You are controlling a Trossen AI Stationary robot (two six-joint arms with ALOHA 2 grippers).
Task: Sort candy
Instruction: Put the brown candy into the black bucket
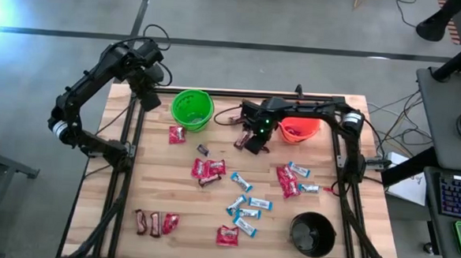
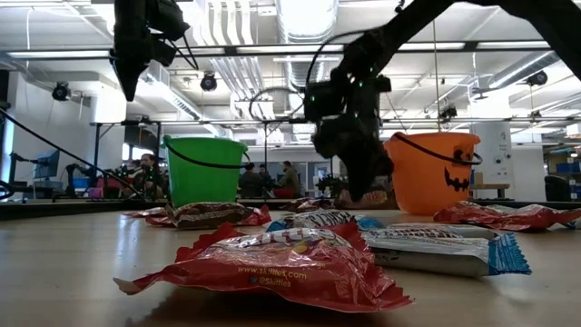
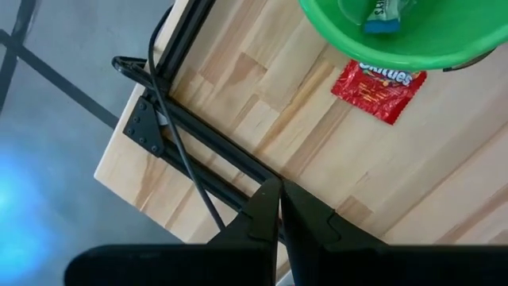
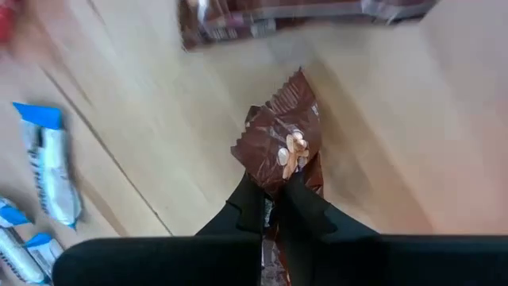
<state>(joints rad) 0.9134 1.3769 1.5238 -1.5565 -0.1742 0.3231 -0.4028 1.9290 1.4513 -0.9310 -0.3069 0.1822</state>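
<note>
Candy lies spread over the wooden table [image 1: 156,188]: red packets [image 1: 209,169], light-blue-and-white bars [image 1: 246,205] and dark brown bars [image 1: 148,222]. My right gripper [image 1: 253,140] hangs over the table's far middle, between the green bucket [image 1: 192,110] and the orange bucket [image 1: 300,129]. It is shut on a dark brown bar [image 4: 278,143]. My left gripper [image 3: 279,202] is shut on nothing, high above the table's far left corner. A blue-and-white bar [image 3: 382,16] lies inside the green bucket [image 3: 397,44], and a red packet [image 3: 378,87] lies flat next to it. My right gripper pinches the dark brown bar by one end of its crinkled wrapper [image 4: 274,179] between its two fingers. The fingers point steeply down from above, in line with the bar. The rest of the bar hangs past the fingertips toward the wood, where its shadow falls beside it.
A black bucket [image 1: 313,234] stands at the near right. Another brown bar [image 4: 302,16] lies on the wood just beyond the held one. Black frame rails [image 1: 126,163] run along the table's left and right sides. Bare wood shows at the near left.
</note>
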